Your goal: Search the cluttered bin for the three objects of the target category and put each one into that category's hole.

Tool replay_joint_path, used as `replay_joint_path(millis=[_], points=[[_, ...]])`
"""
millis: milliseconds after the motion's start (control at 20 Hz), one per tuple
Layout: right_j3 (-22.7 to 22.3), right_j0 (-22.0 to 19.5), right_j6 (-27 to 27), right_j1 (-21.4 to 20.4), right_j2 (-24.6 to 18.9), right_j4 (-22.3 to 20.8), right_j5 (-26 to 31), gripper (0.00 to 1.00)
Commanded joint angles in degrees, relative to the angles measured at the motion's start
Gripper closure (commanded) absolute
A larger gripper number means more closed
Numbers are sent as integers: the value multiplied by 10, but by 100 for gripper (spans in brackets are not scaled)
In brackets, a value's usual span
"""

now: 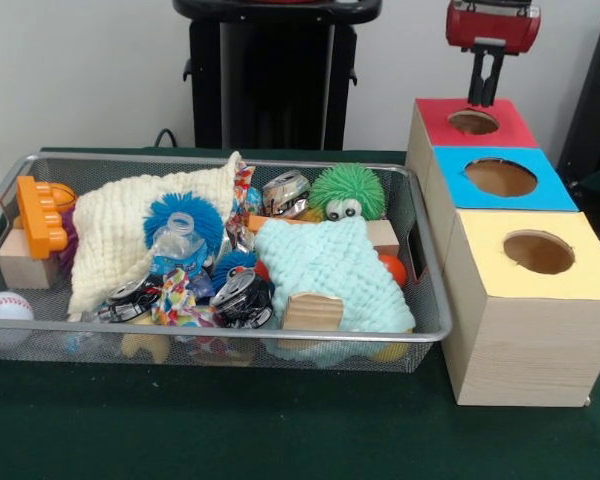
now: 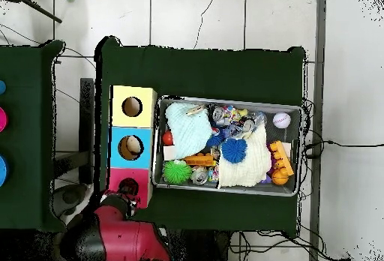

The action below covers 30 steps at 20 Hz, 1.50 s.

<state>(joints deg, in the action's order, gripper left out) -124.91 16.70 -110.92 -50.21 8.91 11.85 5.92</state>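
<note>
The bin (image 1: 230, 336) is a silver wire-mesh basket on the green table, full of clutter; it also shows in the overhead view (image 2: 229, 99). The hole (image 1: 473, 122) is in the red-faced wooden box, farthest of three boxes to the bin's right; it also shows in the overhead view (image 2: 129, 186). My gripper (image 1: 486, 98) hangs straight over this hole, just above the red face, with its fingers close together and nothing seen between them. In the overhead view the gripper (image 2: 124, 193) sits at the red box's edge.
The blue-faced box (image 1: 500, 178) and the yellow-faced box (image 1: 538, 252) stand in front of the red one. The bin holds a cream cloth (image 1: 120, 235), a mint cloth (image 1: 330, 265), a green spiky ball (image 1: 347, 190), a blue spiky ball (image 1: 185, 212), a baseball (image 1: 4, 306), crushed cans and wooden blocks.
</note>
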Motion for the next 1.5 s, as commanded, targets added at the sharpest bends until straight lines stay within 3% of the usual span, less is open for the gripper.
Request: replay_joint_path(millis=[50, 550, 700, 850, 950, 1250, 1500], points=[[13, -9, -70, -44, -2, -9, 67, 100], [18, -9, -67, -37, -3, -14, 58, 100], [15, -30, -44, -41, -5, -31, 51, 100], [69, -13, 22, 1, 82, -98, 80, 100], [88, -23, 48, 20, 108, -136, 70, 100], [83, -134, 70, -3, 44, -235, 36, 100], [79, -192, 57, -23, -5, -276, 42, 100]])
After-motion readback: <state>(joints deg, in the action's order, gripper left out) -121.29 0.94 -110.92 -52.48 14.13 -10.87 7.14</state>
